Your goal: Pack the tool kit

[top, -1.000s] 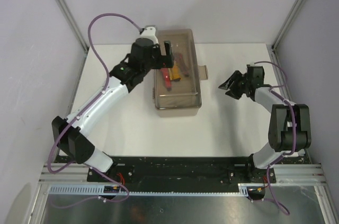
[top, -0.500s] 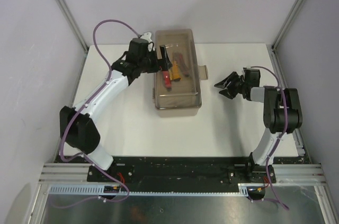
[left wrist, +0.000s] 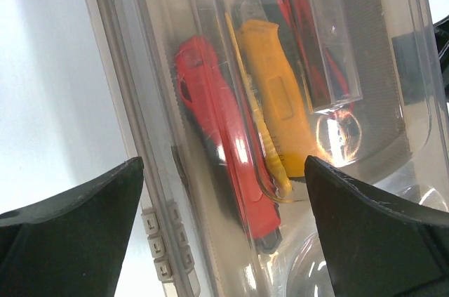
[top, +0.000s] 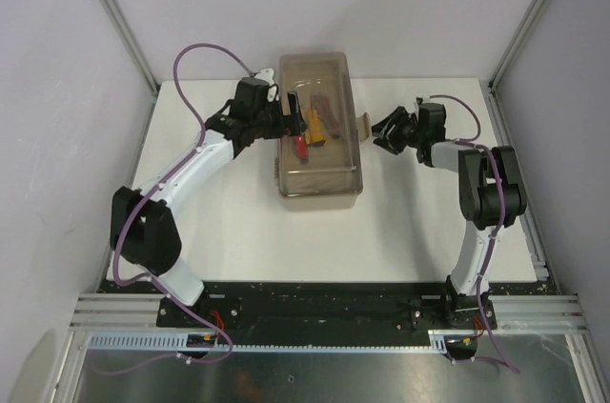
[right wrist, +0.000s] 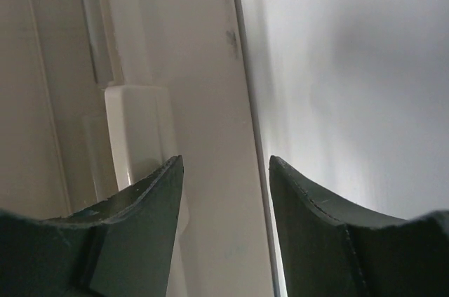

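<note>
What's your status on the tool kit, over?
Left gripper open over toolbox lid. Right gripper open, fingers at side latch. Lid down, tools inside. No obstruction seen.

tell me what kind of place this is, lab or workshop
Most likely a lab robot cell: a white table fenced by aluminium posts and plain walls, with a toolbox between the left arm and right arm.

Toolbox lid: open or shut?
Shut. The smoky translucent lid lies flat on the beige plastic toolbox; the red-handled tool and yellow-handled tool show through it. Whether the beige front latch is fastened: cannot tell.
</note>
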{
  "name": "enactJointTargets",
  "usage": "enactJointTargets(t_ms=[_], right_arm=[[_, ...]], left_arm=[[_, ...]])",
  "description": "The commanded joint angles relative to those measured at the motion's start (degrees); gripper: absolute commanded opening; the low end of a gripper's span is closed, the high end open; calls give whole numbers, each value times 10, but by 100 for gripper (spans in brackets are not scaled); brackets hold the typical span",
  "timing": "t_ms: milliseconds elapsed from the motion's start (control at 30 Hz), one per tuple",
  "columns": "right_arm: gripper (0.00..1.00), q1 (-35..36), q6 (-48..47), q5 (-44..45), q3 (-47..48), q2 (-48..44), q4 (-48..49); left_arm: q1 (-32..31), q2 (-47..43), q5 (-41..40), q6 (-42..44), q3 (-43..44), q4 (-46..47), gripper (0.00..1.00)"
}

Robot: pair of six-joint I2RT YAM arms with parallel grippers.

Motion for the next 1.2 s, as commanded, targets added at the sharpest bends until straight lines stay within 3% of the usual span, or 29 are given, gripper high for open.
enactJointTargets(t_ms=[0, 200, 467, 700, 867, 1167], right_arm=[[57, 9, 35, -1, 15, 5, 52], [57, 32, 107, -22, 11, 17, 106], [57, 79, 404, -24, -35, 107, 457], [60, 96, 529, -25, -35, 181, 673], [63, 97, 544, -48, -35, 183, 714], [63, 125, 516, -100, -57, 137, 679]], left_arm=[[4, -12, -3, 31, -29, -41, 99], [6, -8, 19, 24, -30, -41, 99], [3, -1, 34, -12, -39, -37, 98], [3, -5, 58, 16, -55, -16, 98], [5, 10, 77, 41, -42, -10, 99], [28, 41, 109, 67, 14, 7, 100]])
